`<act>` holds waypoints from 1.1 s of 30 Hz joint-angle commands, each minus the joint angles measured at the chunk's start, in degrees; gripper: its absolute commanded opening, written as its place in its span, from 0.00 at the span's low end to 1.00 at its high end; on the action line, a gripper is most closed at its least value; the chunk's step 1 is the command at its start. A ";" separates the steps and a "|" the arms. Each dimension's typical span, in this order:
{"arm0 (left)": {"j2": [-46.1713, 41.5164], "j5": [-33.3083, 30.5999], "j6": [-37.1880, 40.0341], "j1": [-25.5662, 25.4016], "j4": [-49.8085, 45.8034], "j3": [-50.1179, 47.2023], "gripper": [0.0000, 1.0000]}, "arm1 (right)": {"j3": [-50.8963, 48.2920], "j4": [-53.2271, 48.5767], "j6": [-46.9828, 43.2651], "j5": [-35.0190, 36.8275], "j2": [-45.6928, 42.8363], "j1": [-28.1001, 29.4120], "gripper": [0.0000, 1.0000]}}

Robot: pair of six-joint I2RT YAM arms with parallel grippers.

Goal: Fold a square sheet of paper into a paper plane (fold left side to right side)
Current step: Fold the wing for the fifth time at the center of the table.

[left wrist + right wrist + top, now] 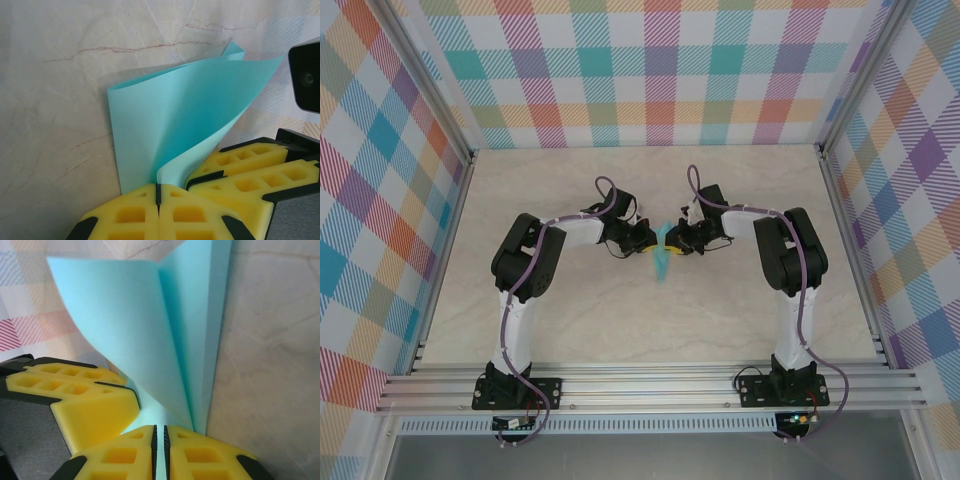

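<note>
I'm looking at a desk (pixel 620 330) with a pale beige, marble-look top and thin reddish veins. Pastel plaid panels close it in: the far wall (pixel 650 70), the left wall (pixel 375 210) and the right wall (pixel 920 210). Aluminium posts (pixel 425 75) stand at the far corners, and an aluminium rail (pixel 650 388) runs along the near edge. The light is soft and even.

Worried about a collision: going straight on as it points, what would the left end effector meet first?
The folded turquoise paper that the left end effector pinches stands right ahead of it; behind that, probably the marble tabletop.
</note>
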 commanded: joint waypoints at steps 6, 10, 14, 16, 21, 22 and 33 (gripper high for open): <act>-0.05 -1.88 1.17 0.83 -2.34 -0.67 0.10 | 0.09 -6.03 -1.70 2.65 2.77 0.74 0.13; -3.48 -2.53 1.88 1.32 -3.92 -1.18 0.18 | -0.26 -6.36 -1.82 3.02 3.14 0.77 0.13; -8.63 -3.82 2.99 2.19 -5.12 -3.23 0.25 | -0.12 -6.36 -1.77 3.12 3.50 0.80 0.13; -11.56 -4.23 3.62 2.24 -5.40 -4.97 0.27 | -0.15 -6.11 -1.62 3.12 3.58 0.79 0.13; -18.67 -0.56 3.47 1.05 -0.88 -11.71 0.27 | -0.17 -5.75 -1.36 3.25 3.72 0.80 0.14; -19.53 0.66 3.06 0.30 0.46 -12.87 0.27 | -0.17 -5.64 -1.35 3.12 3.83 0.78 0.14; -15.37 5.72 -3.88 -8.49 9.15 -13.02 0.27 | 0.18 -5.93 -1.41 3.12 4.14 0.78 0.14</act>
